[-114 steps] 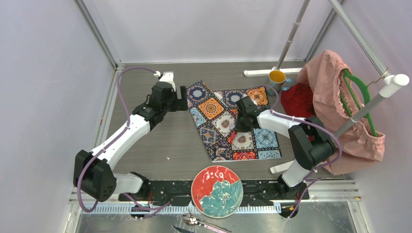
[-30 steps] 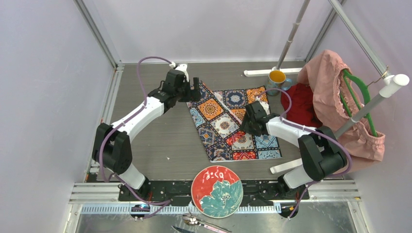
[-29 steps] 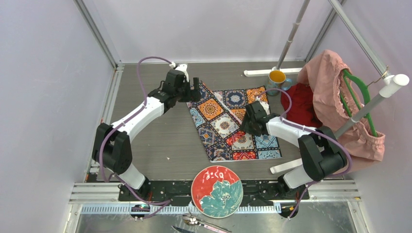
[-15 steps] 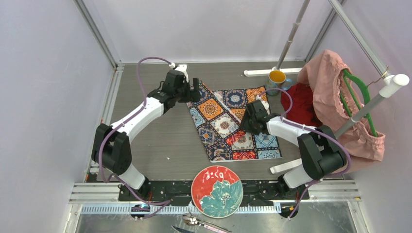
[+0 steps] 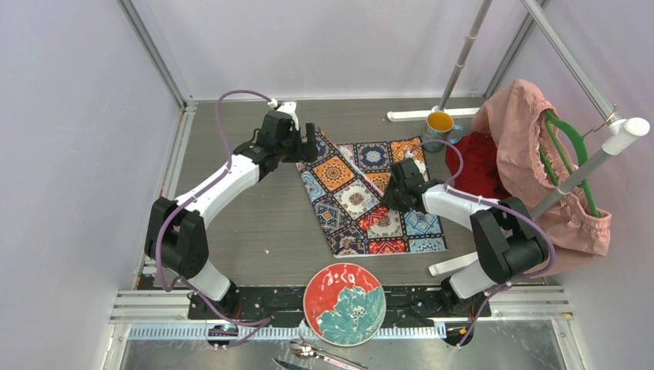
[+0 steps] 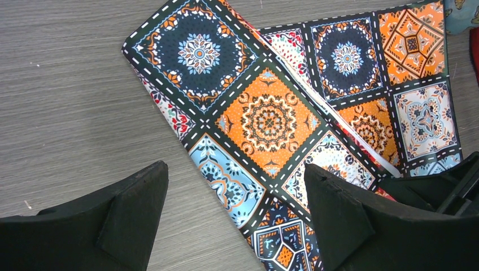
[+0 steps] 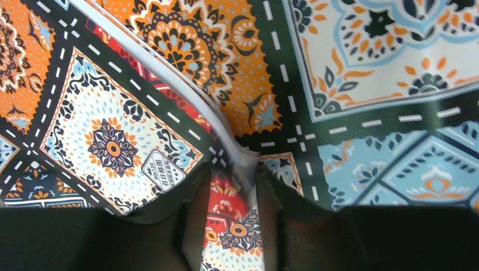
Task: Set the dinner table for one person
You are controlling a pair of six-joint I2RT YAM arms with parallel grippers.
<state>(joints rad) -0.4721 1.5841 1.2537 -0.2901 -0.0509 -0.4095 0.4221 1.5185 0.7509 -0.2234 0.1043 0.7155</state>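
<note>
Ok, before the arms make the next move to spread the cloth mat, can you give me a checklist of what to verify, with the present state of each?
1. Right gripper holds the mat: not yet; its fingers are still closing on the edge of the folded-over flap.
2. Left gripper ready: ok; jaws wide open over the mat's far left corner, holding nothing.
3. Mat flat on the dinner table: not ok; one part is folded over.
4. Mug apart from the mat's far right corner: cannot tell; they are very close.
5. Plate out of the way: ok; it sits at the near edge, apart from the mat.
</note>
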